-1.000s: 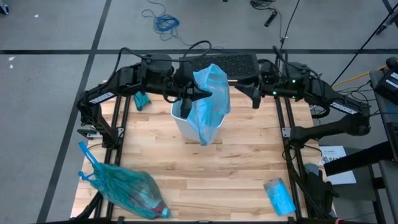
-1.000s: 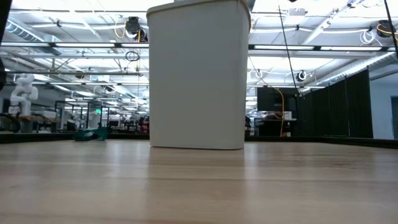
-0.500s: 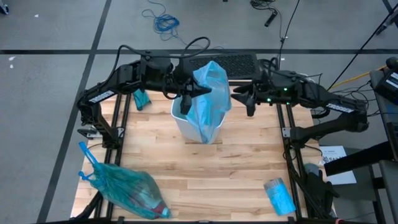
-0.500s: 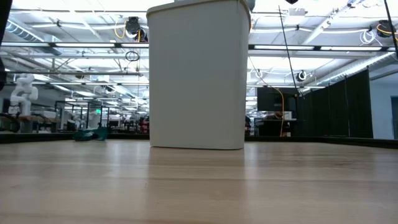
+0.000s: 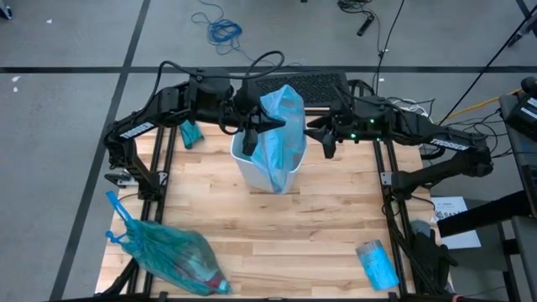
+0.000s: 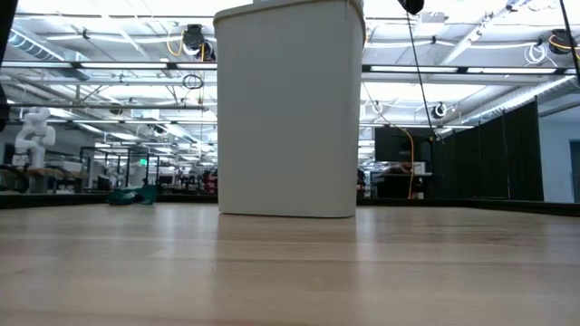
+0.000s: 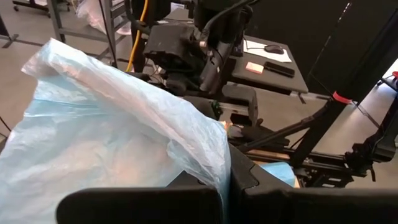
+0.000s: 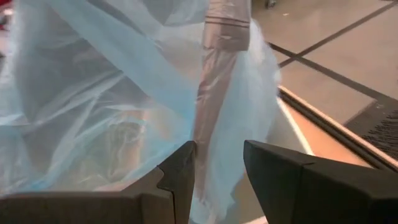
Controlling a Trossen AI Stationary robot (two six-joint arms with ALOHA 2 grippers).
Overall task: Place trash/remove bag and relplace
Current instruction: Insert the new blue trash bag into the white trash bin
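A white bin (image 5: 245,159) (image 6: 288,109) stands at the table's far middle. A pale blue bag (image 5: 284,134) (image 7: 106,130) (image 8: 112,93) is held up over it by my left gripper (image 5: 252,127) (image 7: 225,186), which is shut on it. My right gripper (image 5: 325,143) (image 8: 217,171) is open just right of the bag, its fingers pointing at a hanging fold (image 8: 217,118). I cannot tell whether they touch the fold. A tied, full teal bag (image 5: 168,256) lies on its side at the near left corner. The trash shows only as dim shapes through it. My left gripper pinches a gathered part of the bag's film (image 7: 217,168) between its two fingers, on the bag's left side. The fingers come nearly level from the table's left. The bag stands above them and hangs slack below, its lower part (image 5: 277,180) draped over the bin.
A blue pack (image 5: 376,264) lies at the near right corner. A small teal item (image 5: 190,134) sits by the left arm's frame. A black mat (image 5: 315,84) lies behind the bin. Bare wooden tabletop (image 5: 294,235) spreads in front of the bin.
My right gripper has moved toward the table's left and slightly down, closing in on the blue bag's right side with its gap unchanged. The bag, the bin and my left gripper have stayed where they were.
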